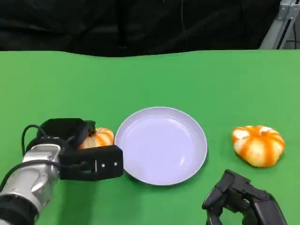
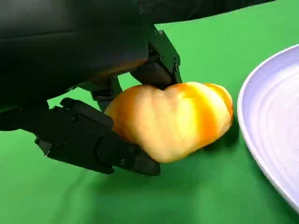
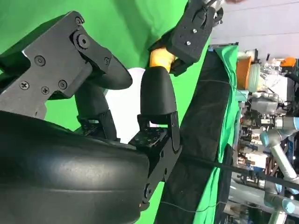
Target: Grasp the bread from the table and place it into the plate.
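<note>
Gripping the bread (image 2: 173, 119) beside the plate (image 1: 161, 145), the left hand (image 1: 82, 150) seemed set for a short carry (right hand (image 1: 241, 199) idle, fingers apart, holding nothing).

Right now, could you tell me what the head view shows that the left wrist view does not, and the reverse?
The head view alone shows a second bread lying right of the plate, plus the right hand low near the table's front. The left wrist view alone shows the fingers closed around the held bread from both sides. Both share the left hand, its bread and the plate beside it.
</note>
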Robot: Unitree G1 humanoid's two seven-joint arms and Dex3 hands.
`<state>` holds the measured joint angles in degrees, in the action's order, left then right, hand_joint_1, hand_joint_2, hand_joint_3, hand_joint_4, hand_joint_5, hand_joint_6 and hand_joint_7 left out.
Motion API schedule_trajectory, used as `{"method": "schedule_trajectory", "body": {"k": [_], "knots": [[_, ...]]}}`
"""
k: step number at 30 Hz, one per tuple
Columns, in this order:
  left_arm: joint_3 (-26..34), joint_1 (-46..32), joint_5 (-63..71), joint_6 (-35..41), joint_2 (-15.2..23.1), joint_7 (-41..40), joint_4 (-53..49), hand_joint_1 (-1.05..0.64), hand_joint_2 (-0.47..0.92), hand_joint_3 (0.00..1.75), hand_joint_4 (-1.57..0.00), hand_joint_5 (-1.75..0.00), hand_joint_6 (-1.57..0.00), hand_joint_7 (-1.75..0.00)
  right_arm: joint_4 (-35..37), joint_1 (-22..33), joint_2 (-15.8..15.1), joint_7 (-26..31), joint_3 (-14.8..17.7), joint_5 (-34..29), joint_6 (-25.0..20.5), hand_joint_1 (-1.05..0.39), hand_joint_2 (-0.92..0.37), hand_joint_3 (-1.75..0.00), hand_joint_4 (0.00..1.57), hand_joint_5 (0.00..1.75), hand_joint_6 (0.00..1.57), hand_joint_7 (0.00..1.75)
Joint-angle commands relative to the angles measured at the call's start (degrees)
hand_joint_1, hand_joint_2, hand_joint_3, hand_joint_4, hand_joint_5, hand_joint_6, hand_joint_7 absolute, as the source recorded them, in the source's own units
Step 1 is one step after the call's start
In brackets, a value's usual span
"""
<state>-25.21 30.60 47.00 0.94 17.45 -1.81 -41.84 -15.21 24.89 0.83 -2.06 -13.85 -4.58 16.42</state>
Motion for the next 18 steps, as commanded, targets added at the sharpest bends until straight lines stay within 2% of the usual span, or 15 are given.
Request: {"method": "schedule_trajectory", "body": {"k": [1,9,10,11,13,16,17,18], "knots": [[0.39,-1.47,-1.52,-1.34,1.6,-2.98,1.0,-0.2,0.87,0.17,-0.77,-1.75,-0.56,-1.74,-0.74,0.24,-0.31,0.15,0.47,0.39,0.5,-0.09,-0.37,-1.29,0.64,1.69,0.66,1.47],[-0.12,-1.39,-2.1,-1.38,1.83,-3.34,0.92,-0.2,0.88,0.15,-0.77,-1.75,-0.55,-1.75,-0.74,0.23,-0.32,0.16,0.47,0.4,0.5,-0.09,-0.37,-1.3,0.64,1.69,0.66,1.47],[0.53,-2.11,1.47,1.78,3.64,-6.33,6.79,-0.2,0.88,0.15,-0.77,-1.75,-0.55,-1.75,-0.94,0.19,-0.32,0.05,0.4,0.51,0.11,-0.09,-0.37,-1.3,0.64,1.69,0.66,1.47],[1.66,-3.3,3.02,2.36,4.15,-9.5,13.21,-0.24,0.87,0.13,-0.82,-1.75,-0.6,-1.6,-0.88,-0.01,-0.38,-0.09,0.48,0.66,-0.13,-0.09,-0.38,-1.3,0.64,1.69,0.66,1.47],[2.92,-5.0,4.48,3.0,4.47,-12.81,20.86,-0.23,0.88,0.17,-0.9,-1.75,-0.65,-1.72,-0.79,-0.25,-0.45,-0.25,0.59,0.83,-0.37,-0.09,-0.38,-1.3,0.64,1.7,0.66,1.48],[3.12,-6.03,4.32,3.3,4.24,-13.03,23.03,-0.23,0.88,0.19,-0.91,-1.75,-0.66,-1.74,-0.68,-0.33,-0.47,-0.3,0.66,0.91,-0.34,-0.09,-0.38,-1.3,0.64,1.7,0.66,1.48],[3.19,-6.21,4.23,3.3,4.15,-13.11,23.35,-0.22,0.8,0.34,-0.91,-1.75,-0.67,-1.74,-0.64,-0.36,-0.48,-0.32,0.68,0.96,-0.32,-0.09,-0.38,-1.3,0.64,1.7,0.66,1.48],[3.23,-6.32,4.16,3.3,4.1,-13.15,23.55,-0.22,0.65,0.63,-0.92,-1.75,-0.67,-1.75,-0.61,-0.38,-0.49,-0.33,0.7,0.98,-0.31,-0.09,-0.38,-1.3,0.64,1.7,0.66,1.48]]}}
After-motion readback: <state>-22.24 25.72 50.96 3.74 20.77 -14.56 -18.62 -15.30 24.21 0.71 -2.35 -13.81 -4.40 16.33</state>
